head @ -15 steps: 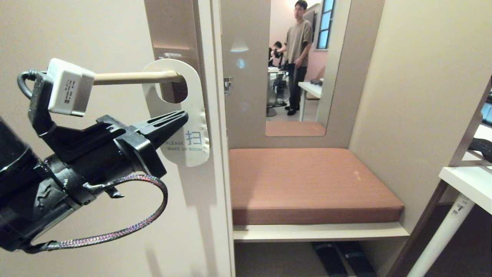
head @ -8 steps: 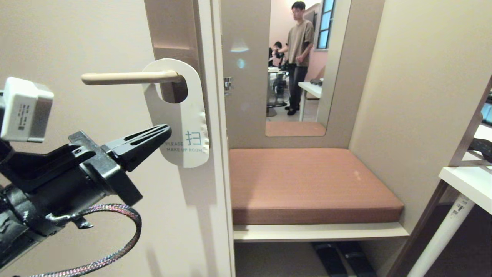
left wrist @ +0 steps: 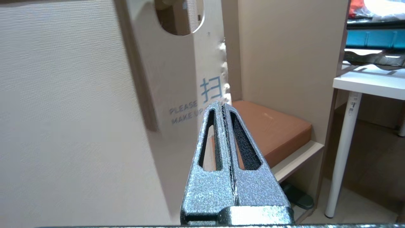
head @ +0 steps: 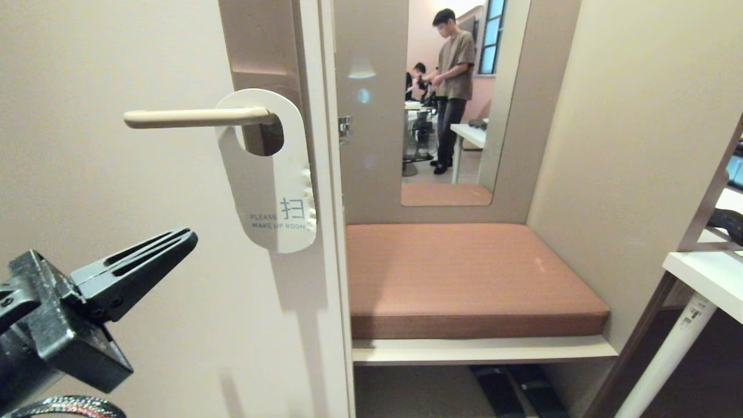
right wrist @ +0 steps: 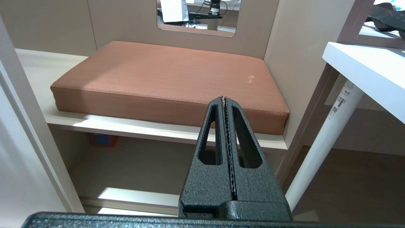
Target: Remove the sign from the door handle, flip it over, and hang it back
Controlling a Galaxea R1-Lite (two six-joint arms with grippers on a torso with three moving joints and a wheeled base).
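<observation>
Your left gripper (head: 188, 237) sits lower left of the frame, fingers pressed together on nothing, apart from the sign (head: 270, 174). The sign hangs on the handle (head: 191, 118), upper centre-left, white face out. Your right gripper (right wrist: 224, 98) is closed too, empty.

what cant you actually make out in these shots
- Back face of the sign: hidden in the head view and the left wrist view; only the white "PLEASE MAKE UP ROOM" side shows.
- Left gripper: its arm is cut off by the head view's edge.
- Right gripper: outside the head view; seen only in its wrist view.
</observation>
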